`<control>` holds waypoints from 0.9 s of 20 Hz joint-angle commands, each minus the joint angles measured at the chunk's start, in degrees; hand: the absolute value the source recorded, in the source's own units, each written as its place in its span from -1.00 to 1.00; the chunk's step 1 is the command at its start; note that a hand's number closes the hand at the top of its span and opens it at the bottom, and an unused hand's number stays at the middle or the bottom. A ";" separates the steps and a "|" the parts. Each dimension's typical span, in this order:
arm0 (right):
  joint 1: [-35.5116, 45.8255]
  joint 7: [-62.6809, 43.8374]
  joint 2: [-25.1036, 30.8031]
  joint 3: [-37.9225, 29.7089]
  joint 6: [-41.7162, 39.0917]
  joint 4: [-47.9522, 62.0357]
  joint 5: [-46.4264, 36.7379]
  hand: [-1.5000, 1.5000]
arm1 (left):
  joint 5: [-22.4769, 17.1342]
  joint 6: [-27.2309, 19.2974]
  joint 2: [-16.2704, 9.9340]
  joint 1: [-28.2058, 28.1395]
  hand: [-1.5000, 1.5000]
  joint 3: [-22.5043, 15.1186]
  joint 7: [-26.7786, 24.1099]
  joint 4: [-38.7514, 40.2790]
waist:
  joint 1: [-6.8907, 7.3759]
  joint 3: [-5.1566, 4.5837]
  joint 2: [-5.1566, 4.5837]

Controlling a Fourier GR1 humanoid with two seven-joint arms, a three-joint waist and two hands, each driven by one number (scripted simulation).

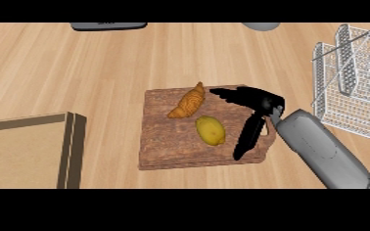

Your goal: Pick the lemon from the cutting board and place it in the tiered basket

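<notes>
At the lower left of the frame sits a tan box [36,151], cut off by the edge. From the lower right a grey forearm [321,151] rises to the right hand [253,103], which hangs spread over the right part of the cutting board [166,149], thumb and fingers well parted and holding nothing. The lemon [210,130] lies near the board's centre, just left of the hand (whether they touch is unclear). Above it rests a croissant [189,101]. Farther up at the right edge stands the wire tiered basket [345,78].
</notes>
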State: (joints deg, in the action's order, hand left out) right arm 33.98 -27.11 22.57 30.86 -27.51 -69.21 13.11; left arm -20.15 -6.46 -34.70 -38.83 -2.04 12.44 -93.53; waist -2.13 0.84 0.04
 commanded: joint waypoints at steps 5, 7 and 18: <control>-0.18 1.24 -3.25 0.75 2.42 1.25 -2.10 -1.00 | 0.88 -1.34 2.50 15.92 0.00 0.74 -3.67 -4.02 | -1.43 -0.96 -0.23; -0.76 1.24 -2.09 0.74 1.29 1.06 -1.97 -1.00 | -1.03 0.08 2.00 15.78 0.00 2.30 -3.10 -3.38 | -1.49 -0.98 -0.05; -1.94 1.77 -6.38 3.01 2.93 3.39 -4.36 -1.00 | 0.85 1.68 2.88 16.87 0.00 1.70 -4.19 -1.72 | -0.80 -1.01 -0.10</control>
State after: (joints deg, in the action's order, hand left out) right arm 32.75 -25.89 17.08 32.83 -24.00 -66.57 9.23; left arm -19.05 -3.12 -35.10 -36.21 -1.06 13.49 -91.16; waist -1.59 0.50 0.20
